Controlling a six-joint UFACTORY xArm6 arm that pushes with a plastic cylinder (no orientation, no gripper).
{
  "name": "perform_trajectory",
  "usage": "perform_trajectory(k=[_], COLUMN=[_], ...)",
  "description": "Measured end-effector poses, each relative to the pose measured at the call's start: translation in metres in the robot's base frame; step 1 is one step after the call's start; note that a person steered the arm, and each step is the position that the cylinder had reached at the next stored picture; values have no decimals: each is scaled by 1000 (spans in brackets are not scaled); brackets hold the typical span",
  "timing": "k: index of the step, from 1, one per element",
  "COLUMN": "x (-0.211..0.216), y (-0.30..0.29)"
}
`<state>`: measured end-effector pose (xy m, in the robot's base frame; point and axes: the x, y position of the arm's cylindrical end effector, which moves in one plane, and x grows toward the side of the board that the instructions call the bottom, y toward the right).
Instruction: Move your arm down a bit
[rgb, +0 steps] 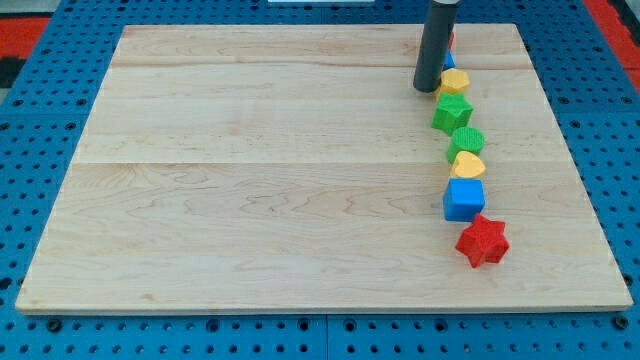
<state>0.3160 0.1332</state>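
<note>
My tip (428, 89) touching yellow block (455, 81); no pincer in view.

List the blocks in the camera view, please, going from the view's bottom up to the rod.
Red star → blue cube → yellow block → green block → green star → yellow block → my tip, just left of that last yellow one.

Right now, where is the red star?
The red star lies at the view's lower right, ending the block column, just below the blue cube, far from my tip.
</note>
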Motion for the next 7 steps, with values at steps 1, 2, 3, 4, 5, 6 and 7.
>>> perform_trajectory(k=[1, 2, 3, 4, 5, 6, 7], x=[0, 1, 1, 1, 2, 15, 15], y=[0, 0, 0, 0, -4, -4, -4])
